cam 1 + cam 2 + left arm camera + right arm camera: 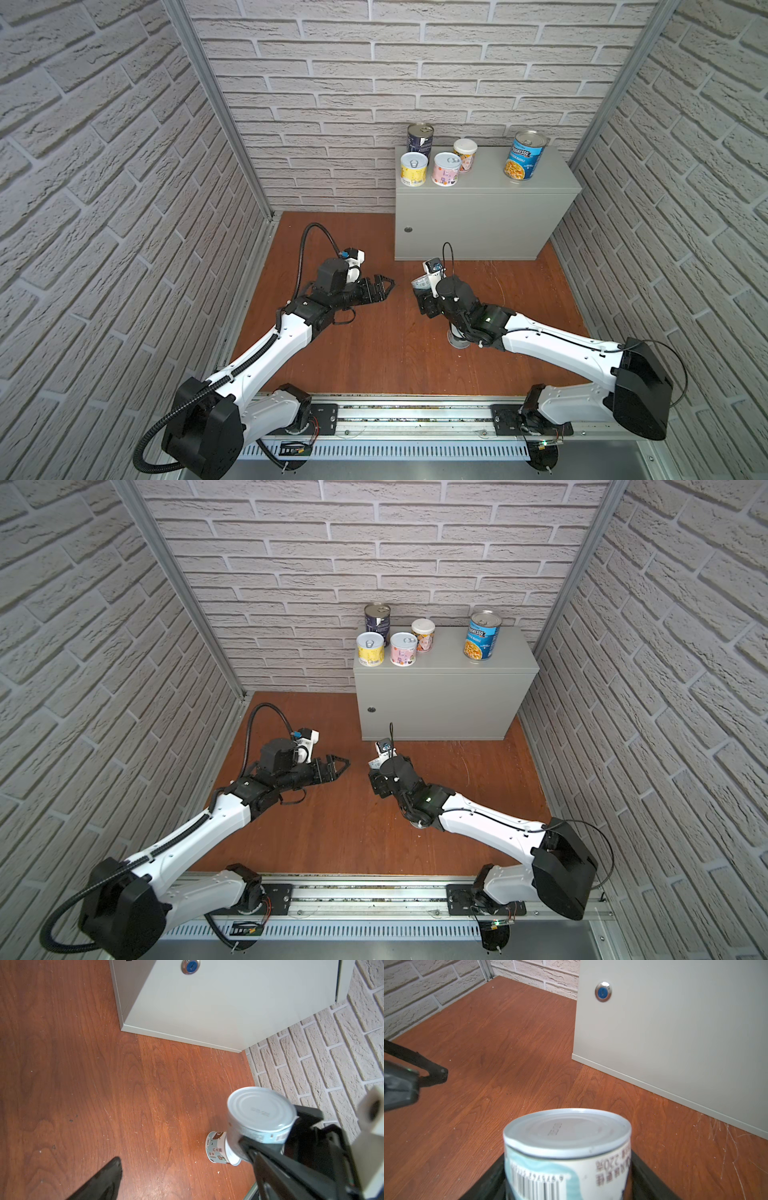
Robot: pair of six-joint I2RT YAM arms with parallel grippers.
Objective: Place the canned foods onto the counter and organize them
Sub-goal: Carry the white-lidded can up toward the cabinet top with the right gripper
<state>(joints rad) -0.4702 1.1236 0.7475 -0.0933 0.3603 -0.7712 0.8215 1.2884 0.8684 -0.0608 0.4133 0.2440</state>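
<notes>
My right gripper [424,297] is shut on a short pale teal can [566,1153], held above the wooden floor in front of the counter [486,216]; the can's flat plain end [259,1109] shows. Another pale teal can [216,1150] stands on the floor under the right arm [457,340]. On the counter top stand a navy can [419,139], a yellow can [413,168], a pink can [446,168], a peach can [464,154] and a blue Progresso can [525,156]. My left gripper [388,286] is open and empty, just left of the held can.
The counter's front has a round lock [603,991]. Brick-pattern walls [124,166] close in the floor on three sides. The arms' metal base rail [415,419] runs along the near edge. The counter top between the peach and Progresso cans [490,166] is bare.
</notes>
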